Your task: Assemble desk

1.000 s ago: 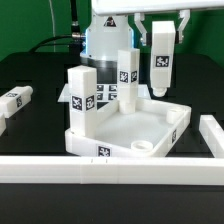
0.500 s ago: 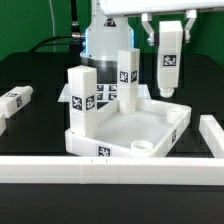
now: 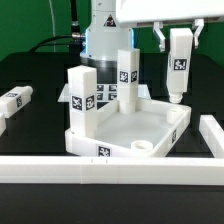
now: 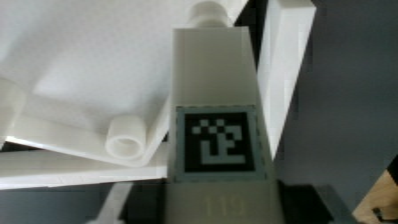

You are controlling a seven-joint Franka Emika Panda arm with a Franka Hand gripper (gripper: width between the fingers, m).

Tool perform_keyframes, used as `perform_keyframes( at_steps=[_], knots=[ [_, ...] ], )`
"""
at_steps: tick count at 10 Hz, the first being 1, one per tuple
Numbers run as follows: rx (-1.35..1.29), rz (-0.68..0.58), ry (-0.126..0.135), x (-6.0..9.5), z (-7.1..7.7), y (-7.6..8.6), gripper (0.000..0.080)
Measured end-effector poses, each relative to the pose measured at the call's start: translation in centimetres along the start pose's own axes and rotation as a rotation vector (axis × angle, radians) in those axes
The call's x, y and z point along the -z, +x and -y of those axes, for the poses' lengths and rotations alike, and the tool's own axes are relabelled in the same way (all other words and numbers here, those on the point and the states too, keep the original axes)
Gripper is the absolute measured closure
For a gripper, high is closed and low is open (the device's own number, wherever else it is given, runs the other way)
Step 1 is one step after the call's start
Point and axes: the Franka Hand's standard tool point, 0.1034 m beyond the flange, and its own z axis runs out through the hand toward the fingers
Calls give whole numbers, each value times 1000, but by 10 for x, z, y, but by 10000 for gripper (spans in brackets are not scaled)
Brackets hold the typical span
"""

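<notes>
desk top (image 3: 120, 151): large white plastic rimmed tray, on black table (image 3: 40, 70).
standing legs (image 3: 82, 100): two white tagged blocks, upright in tray corners.
held leg (image 3: 179, 65): white tagged block, upright above tray's corner, exterior view's right.
gripper (image 3: 178, 38): fingers clamped on held leg's top.

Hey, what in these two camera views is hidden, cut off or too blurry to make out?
1. Exterior view: the end effector is cut off above by the picture's top edge.
2. Wrist view: the held leg runs down the middle of the picture, hiding what lies behind it.
</notes>
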Motion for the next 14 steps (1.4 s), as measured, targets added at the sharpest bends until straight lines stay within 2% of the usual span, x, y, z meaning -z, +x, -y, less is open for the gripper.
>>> perform_keyframes(
  at_steps=[3,5,9,14],
  knots=[
    [0,-35,-1,1,1,-1,509],
    [21,-48,5,0,13,-13,509],
    [37,-30,1,-3,13,-28,509],
    [55,-16,-9,-9,9,-33,509]
  ],
)
